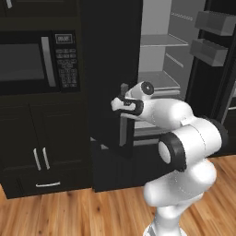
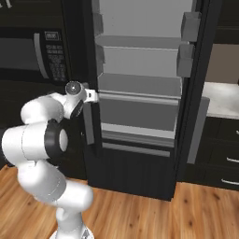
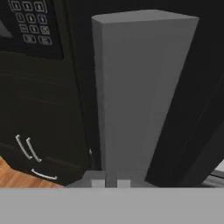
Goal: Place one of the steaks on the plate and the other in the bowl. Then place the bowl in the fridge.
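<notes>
We look over a warm wood-plank floor (image 1: 69, 212) toward a wall of matte black cabinets (image 1: 41, 143) with slim curved metal pulls, a black microwave (image 1: 37, 60) with a keypad set above them. To the right of the microwave stands the fridge (image 2: 140, 93), tall and black, its long axis upright; both doors are swung open, so the light grey inside faces us with flat horizontal shelves (image 2: 140, 42) and boxy grey door bins (image 2: 186, 42) on the right door. The left door (image 1: 110, 69) is a broad, smooth black slab turned edge-on toward the robot, and its handle (image 3: 131, 87) is a long plain grey bar of square section running straight up and down. In the hand view this bar rises just ahead of the claw (image 3: 111, 181). The claw (image 1: 123, 97) sits against the handle at mid height, but we cannot tell whether its fingers are apart or closed on it. A pale surface (image 2: 224, 100) shows to the right of the fridge.
</notes>
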Robot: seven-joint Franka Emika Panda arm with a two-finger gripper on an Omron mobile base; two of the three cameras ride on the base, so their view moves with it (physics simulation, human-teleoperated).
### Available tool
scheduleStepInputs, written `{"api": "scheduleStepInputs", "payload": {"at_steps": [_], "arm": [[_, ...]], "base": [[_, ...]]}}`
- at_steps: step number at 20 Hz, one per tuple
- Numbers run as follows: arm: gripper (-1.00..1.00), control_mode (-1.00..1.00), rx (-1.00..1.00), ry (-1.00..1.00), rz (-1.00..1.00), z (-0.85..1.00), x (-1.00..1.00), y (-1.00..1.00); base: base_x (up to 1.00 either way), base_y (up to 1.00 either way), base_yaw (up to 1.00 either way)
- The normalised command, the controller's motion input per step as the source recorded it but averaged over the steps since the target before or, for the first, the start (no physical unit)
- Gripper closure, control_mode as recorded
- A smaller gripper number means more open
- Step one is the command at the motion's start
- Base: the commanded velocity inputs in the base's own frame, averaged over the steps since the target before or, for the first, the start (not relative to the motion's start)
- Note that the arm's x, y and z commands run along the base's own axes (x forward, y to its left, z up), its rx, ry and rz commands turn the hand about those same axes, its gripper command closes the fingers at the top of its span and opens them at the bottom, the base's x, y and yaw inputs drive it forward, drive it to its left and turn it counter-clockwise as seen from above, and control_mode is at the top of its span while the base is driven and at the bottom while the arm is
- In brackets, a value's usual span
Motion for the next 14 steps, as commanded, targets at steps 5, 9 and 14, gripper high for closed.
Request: {"api": "scheduleStepInputs", "payload": {"at_steps": [5,9,14], "arm": [[1.0,-1.0,-0.05,0.16,0.11,0.29,-0.79,1.0],[1.0,-1.0,-0.04,0.16,0.11,0.26,-0.58,0.88],[-1.0,-1.0,-0.03,0.02,0.03,0.29,-0.6,0.34]], "base": [[0.0,0.0,0.0],[0.0,0.0,0.0],[0.0,0.0,0.0]]}}
